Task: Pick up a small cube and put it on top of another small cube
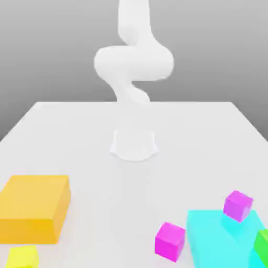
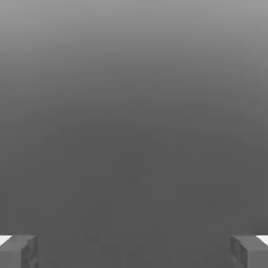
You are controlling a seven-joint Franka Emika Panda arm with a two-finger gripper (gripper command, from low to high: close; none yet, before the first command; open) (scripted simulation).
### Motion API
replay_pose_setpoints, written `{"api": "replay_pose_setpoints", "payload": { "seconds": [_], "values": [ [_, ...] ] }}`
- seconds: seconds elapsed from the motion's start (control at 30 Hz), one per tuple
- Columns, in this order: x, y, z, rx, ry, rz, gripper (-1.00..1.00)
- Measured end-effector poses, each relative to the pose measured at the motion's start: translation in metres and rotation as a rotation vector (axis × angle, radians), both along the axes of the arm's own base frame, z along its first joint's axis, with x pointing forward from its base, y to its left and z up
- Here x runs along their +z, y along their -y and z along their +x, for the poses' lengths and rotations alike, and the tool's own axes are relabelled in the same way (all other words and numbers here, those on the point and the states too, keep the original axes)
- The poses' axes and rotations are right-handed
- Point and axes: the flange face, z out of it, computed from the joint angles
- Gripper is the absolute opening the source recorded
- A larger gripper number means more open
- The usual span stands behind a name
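White robot arm [image 1: 133, 63] stands on its round base [image 1: 134, 144] at the middle of the white desk [image 1: 78, 136], rising and curling out past the upper edge of the exterior view.

In the hand view the gripper [image 2: 134, 251] has its two grey fingertips [image 2: 18, 251] far apart, one at each side of the picture, with nothing between them. Jaws wide apart, holding nothing. Behind them plain grey background.

Objects, all toward the near edge of the desk in the exterior view:
- Large orange block [image 1: 34, 207], near the near corner on the exterior view's left, resting flat on the desk.
- Small yellow cube [image 1: 22, 257], just in front of the orange block, at the near edge, partly cut off by the picture.
- Large cyan block [image 1: 225, 243], near the near corner on the exterior view's right, resting on the desk.
- Small magenta cube [image 1: 170, 241], on the desk just beside the cyan block, on its side toward the exterior view's left. Whether the two touch I cannot tell.
- Second small magenta cube [image 1: 238, 205], slightly tilted, at the far top edge of the cyan block; appears to sit on it.
- Green cube [image 1: 263, 245], at the exterior view's right edge, mostly cut off, against the cyan block.

All cubes are well apart from the arm's base.
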Motion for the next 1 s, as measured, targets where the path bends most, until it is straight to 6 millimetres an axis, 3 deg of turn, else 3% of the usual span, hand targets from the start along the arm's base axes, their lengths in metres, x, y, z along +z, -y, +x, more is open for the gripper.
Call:
{"api": "replay_pose_setpoints", "payload": {
  "seconds": [0.2, 0.4, 0.57, 0.77, 0.97, 1.0],
  "values": [
    [-0.112, -0.021, 0.065, 0.232, -0.169, -0.072, 0.00],
    [-0.231, -0.049, 0.096, 0.454, -0.324, -0.155, 0.00],
    [-0.330, -0.071, 0.097, 0.637, -0.448, -0.239, 0.00],
    [-0.440, -0.082, 0.073, 0.852, -0.595, -0.356, 0.00],
    [-0.520, -0.081, 0.063, 0.917, -0.640, -0.397, 0.00],
    [-0.531, -0.081, 0.062, 0.918, -0.641, -0.396, -1.00]
  ]
}}
